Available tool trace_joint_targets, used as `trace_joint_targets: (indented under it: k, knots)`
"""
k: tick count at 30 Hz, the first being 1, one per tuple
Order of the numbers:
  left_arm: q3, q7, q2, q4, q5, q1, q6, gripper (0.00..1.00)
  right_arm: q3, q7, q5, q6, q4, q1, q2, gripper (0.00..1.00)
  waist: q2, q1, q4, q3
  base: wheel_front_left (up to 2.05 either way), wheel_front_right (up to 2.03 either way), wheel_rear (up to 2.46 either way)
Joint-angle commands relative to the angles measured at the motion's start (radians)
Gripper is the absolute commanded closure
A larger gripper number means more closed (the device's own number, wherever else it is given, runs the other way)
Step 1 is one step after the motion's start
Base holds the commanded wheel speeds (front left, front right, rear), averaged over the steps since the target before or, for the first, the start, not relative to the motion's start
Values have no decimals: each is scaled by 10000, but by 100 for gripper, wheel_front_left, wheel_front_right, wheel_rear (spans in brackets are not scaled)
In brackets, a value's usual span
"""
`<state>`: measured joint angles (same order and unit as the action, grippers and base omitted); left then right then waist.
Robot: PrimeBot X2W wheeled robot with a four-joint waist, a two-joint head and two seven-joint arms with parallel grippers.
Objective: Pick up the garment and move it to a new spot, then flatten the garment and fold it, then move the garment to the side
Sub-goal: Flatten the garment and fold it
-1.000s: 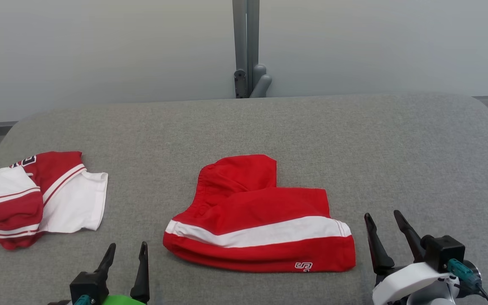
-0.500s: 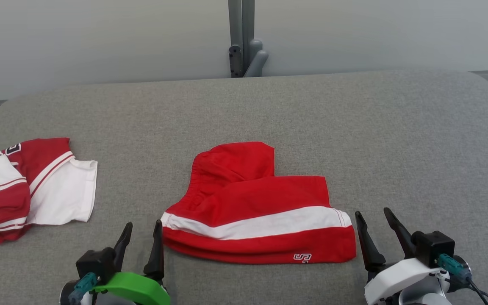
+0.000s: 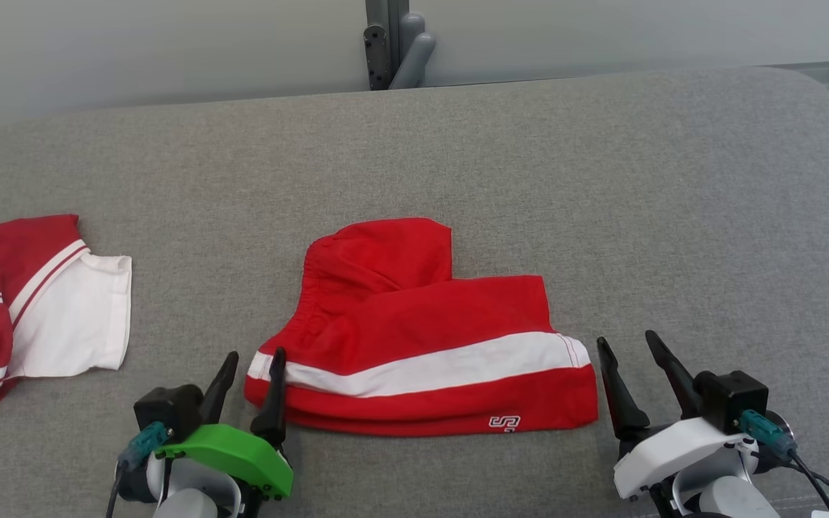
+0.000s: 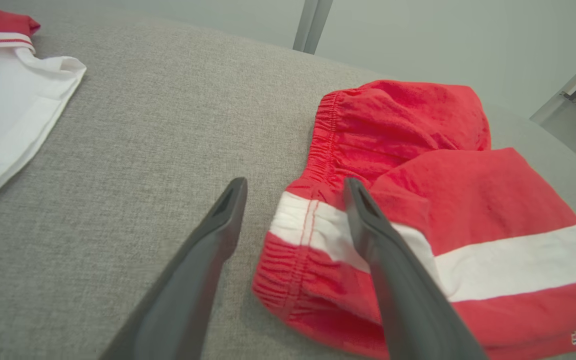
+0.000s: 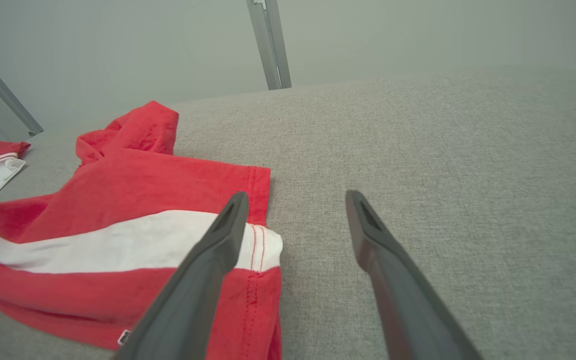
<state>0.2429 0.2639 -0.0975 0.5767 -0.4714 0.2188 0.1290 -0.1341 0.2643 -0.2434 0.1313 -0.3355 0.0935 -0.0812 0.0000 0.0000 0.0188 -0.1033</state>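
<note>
The garment is a pair of red shorts with a white stripe, lying folded on the middle of the grey table. My left gripper is open at the shorts' left edge. In the left wrist view the left gripper straddles the elastic waistband of the garment, with one finger over the white stripe and the other over bare table. My right gripper is open just right of the shorts' right hem. In the right wrist view the right gripper has its left finger over the garment's hem corner.
A second red and white garment lies crumpled at the table's left edge, also visible as the jersey in the left wrist view. A grey post stands behind the table. Bare grey cloth lies to the right and behind the shorts.
The head camera has tilted down, shifting the whole picture. My left gripper has moved right and forward to the shorts' left edge. My right gripper has edged slightly closer to the right hem.
</note>
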Motion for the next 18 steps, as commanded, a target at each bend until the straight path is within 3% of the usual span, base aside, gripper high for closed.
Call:
trace_joint_targets:
  k: [1, 18]
  knots:
    - [109, 4, -48, 156, -209, 145, 23, 0, -29, 2, -68, -11, -44, 136, -42, 0, 0, 0, 41, -71, 0, 0, 0]
    - [765, 4, -185, 633, -1391, 357, 24, 0, -178, 2, -220, -11, -185, 284, -6, 0, 0, 0, 31, -221, 0, 0, 0]
